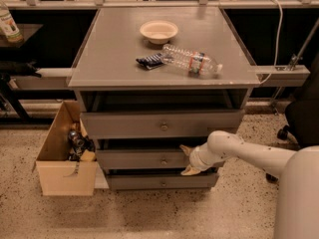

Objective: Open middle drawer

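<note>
The grey cabinet (159, 59) has three drawer fronts, one above the other. The middle drawer (134, 159) has a small round knob (163, 161) at its centre. My gripper (188, 160) is in front of the right part of that drawer front, just right of the knob. It is open, with one tan fingertip (185, 149) at the drawer's top edge and the other near its bottom edge. It holds nothing. The white arm reaches in from the lower right.
The top drawer (162, 124) and the bottom drawer (159, 182) each have a knob. A bowl (158, 31), a plastic bottle (192, 60) and a dark packet (151, 60) lie on the cabinet top. A cardboard box (65, 156) with items stands on the floor at the left.
</note>
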Tool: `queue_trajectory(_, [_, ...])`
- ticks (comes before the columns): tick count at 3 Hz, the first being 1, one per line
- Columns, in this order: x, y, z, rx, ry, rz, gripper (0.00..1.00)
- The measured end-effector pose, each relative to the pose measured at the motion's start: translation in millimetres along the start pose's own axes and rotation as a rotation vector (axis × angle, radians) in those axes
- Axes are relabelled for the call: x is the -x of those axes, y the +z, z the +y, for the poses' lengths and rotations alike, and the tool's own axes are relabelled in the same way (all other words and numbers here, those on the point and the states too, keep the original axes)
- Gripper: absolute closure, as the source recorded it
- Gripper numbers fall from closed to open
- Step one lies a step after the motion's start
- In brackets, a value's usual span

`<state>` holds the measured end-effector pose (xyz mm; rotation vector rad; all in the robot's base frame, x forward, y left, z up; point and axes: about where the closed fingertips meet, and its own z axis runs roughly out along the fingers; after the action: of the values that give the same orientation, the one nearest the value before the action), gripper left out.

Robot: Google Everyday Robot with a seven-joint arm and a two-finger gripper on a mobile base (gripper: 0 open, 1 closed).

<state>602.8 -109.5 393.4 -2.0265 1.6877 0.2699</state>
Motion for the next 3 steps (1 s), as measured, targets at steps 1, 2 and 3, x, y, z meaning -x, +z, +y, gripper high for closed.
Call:
queue_trajectory(1, [7, -8, 4, 0.008, -0.002, -0.013, 0.84])
queue_trajectory(2, [12, -14, 5, 0.014, -0.003, -0.024, 1.0])
queue_trajectory(3, [15, -20, 3, 0.014, -0.003, -0.024, 1.0])
